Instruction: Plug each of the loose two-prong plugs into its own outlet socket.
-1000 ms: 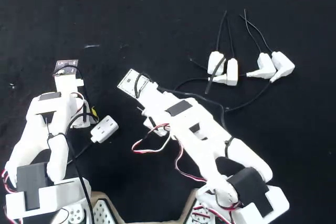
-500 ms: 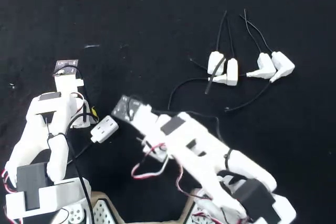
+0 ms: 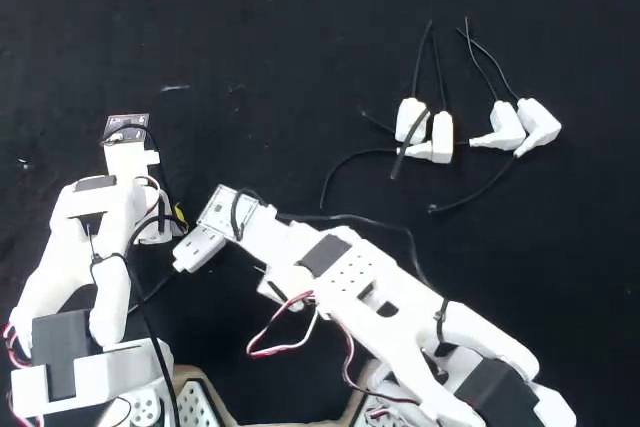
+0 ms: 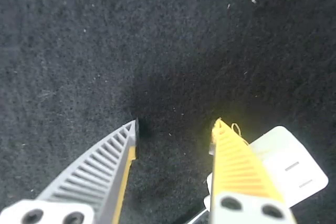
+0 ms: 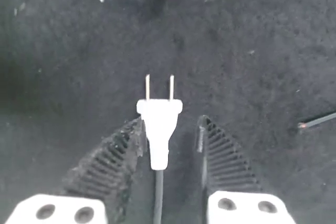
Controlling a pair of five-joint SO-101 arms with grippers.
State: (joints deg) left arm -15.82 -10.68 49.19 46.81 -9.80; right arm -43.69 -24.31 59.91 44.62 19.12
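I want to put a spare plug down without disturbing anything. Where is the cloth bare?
Bare: the far cloth between the left arm and the white plug cluster, and the near right corner beside the right arm. Crowded: around the outlet socket, where the right gripper holds a plug.

left arm: white shells, black motor blocks | its jaws: one grey ribbed, one yellow ribbed, white bases with screw holes | right arm: white shells, black panels, red-and-white wires looping at lower centre | its jaws: both dark, ribbed, white bases
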